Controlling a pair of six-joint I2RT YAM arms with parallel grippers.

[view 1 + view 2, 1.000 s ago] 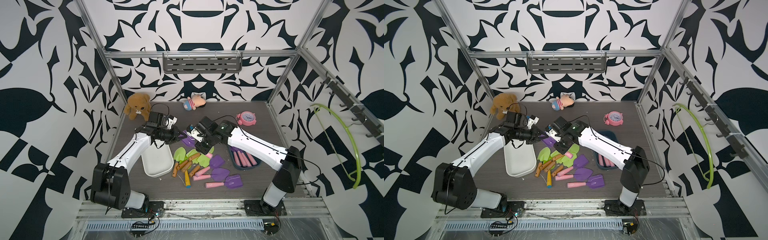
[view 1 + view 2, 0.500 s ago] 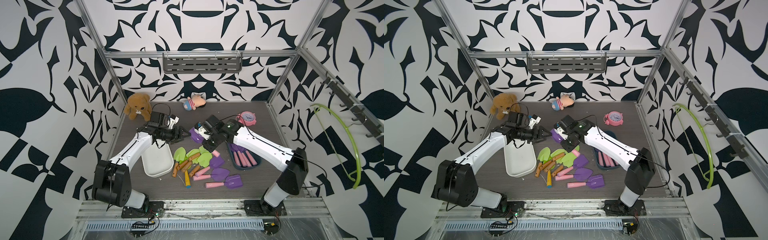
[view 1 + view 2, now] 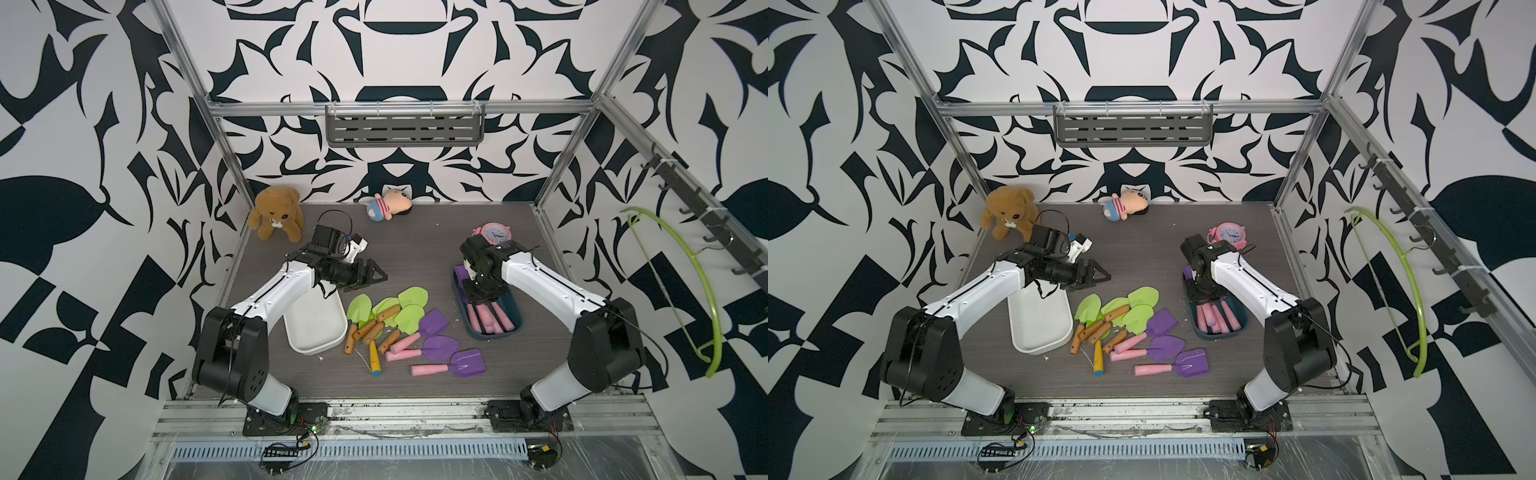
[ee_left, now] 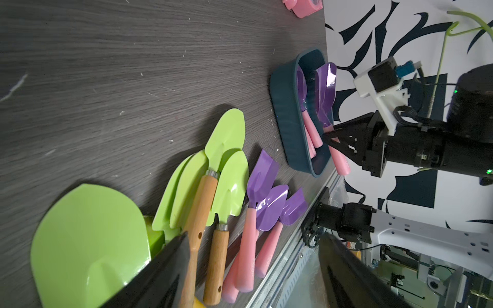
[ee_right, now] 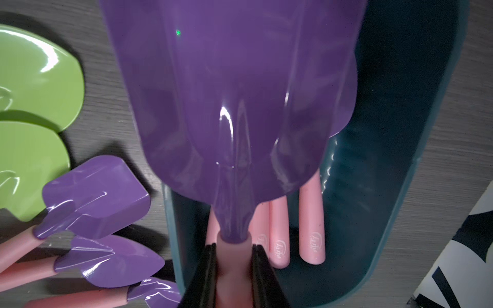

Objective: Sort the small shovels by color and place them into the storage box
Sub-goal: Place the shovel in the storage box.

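Observation:
My right gripper (image 5: 233,248) is shut on the pink handle of a purple shovel (image 5: 234,106) and holds it over the dark blue storage box (image 3: 513,320). Other pink-handled purple shovels (image 3: 488,318) lie inside that box. In both top views my left gripper (image 3: 376,274) hangs open and empty above the table, by the far end of the white storage box (image 3: 316,328), which looks empty. Between the boxes lie several green shovels (image 3: 390,311) with brown handles, a yellow-handled one (image 3: 374,359), and three purple shovels (image 3: 440,347).
A teddy bear (image 3: 276,212) and a small doll (image 3: 388,205) lie along the back wall. A pink alarm clock (image 3: 494,232) stands just behind my right arm. A green hanger (image 3: 681,266) hangs outside the frame on the right.
My left gripper opened and let go of the purple shovel. My right gripper closed on it and carried it right, from the table's middle to above the blue box.

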